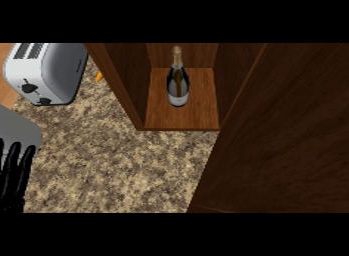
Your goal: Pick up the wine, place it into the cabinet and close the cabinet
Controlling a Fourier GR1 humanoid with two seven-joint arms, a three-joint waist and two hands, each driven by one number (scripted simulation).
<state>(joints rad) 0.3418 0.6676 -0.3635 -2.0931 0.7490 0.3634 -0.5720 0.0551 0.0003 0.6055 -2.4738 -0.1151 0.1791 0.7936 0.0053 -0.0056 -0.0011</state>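
The wine bottle (178, 82), dark with a gold neck, stands upright inside the wooden cabinet (181, 117), on its shelf floor toward the back. The cabinet door (291, 135) is a large dark wood panel filling the right side of the view, swung partway across and still leaving the cabinet's mouth uncovered. My left hand (6, 175) shows at the lower left edge with its fingers straight and pointing up, holding nothing, far from the bottle. My right hand does not show anywhere.
A silver toaster (45, 71) sits at the upper left on the speckled granite counter (118, 165). A small orange thing (99, 76) peeks out between toaster and cabinet wall. A grey surface (7, 130) lies at the left edge.
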